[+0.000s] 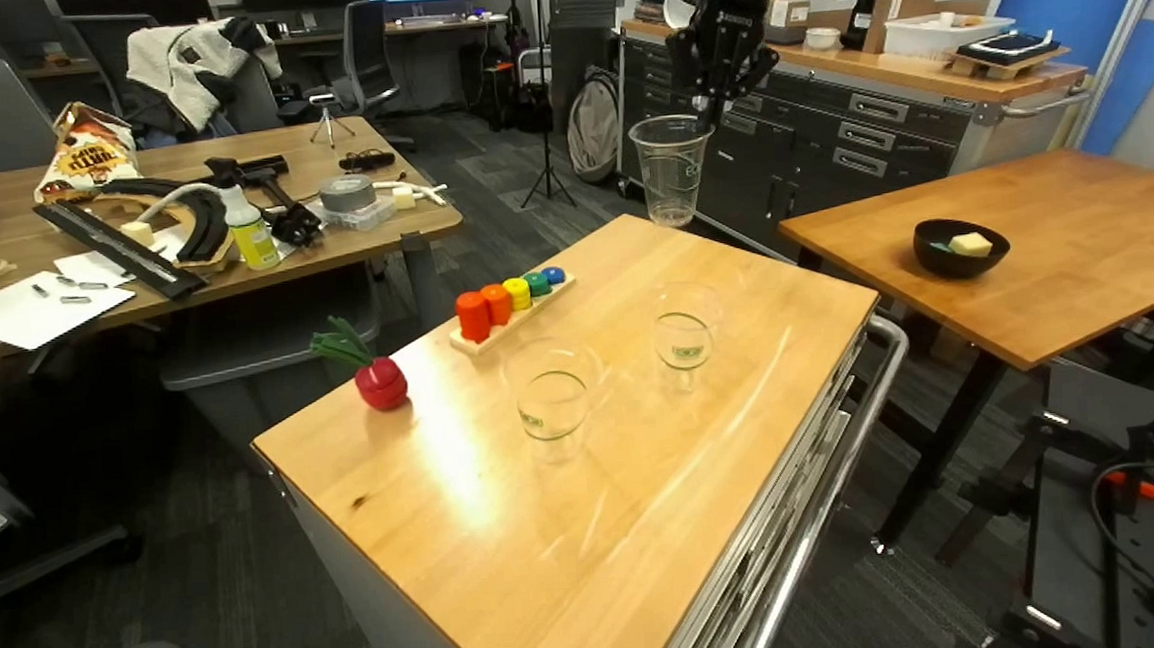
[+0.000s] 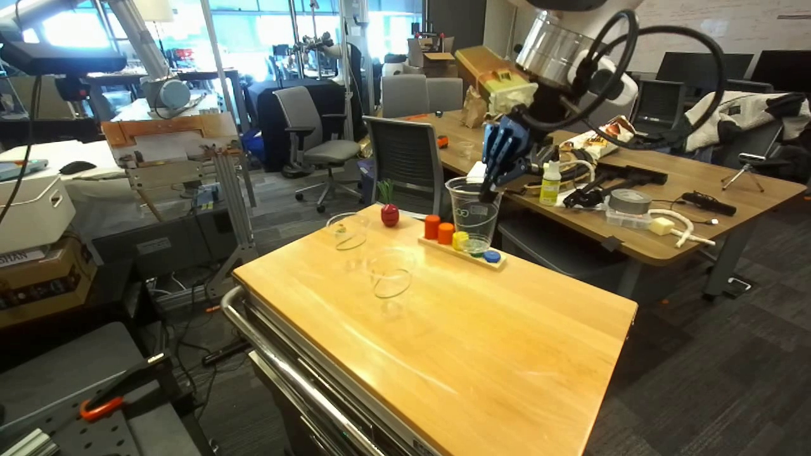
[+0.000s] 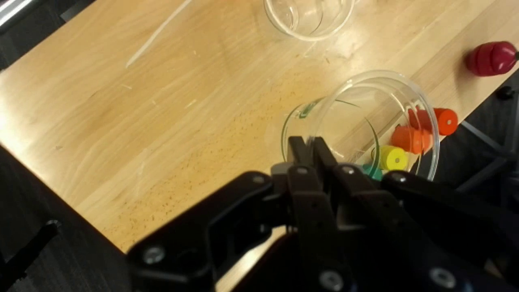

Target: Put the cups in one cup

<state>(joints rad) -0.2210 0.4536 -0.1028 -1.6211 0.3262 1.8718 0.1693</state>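
My gripper (image 3: 310,142) is shut on the rim of a clear cup (image 3: 344,117). In an exterior view the gripper (image 1: 709,110) holds that cup (image 1: 673,173) nearly upright in the air near the far corner of the wooden cart top. In an exterior view the held cup (image 2: 475,218) stands out in front of the coloured blocks. Two like clear cups stand apart on the wood, a nearer one (image 1: 552,411) and a farther one (image 1: 683,343). Both also show in an exterior view, here (image 2: 347,234) and here (image 2: 391,285). One standing cup (image 3: 310,20) shows at the wrist view's top edge.
A wooden strip of colourful blocks (image 1: 496,309) lies along one edge of the cart top. A red toy vegetable with green leaves (image 1: 382,383) stands near it. A metal rail (image 1: 847,478) runs along another edge. A dark bowl (image 1: 939,260) sits on a neighbouring table.
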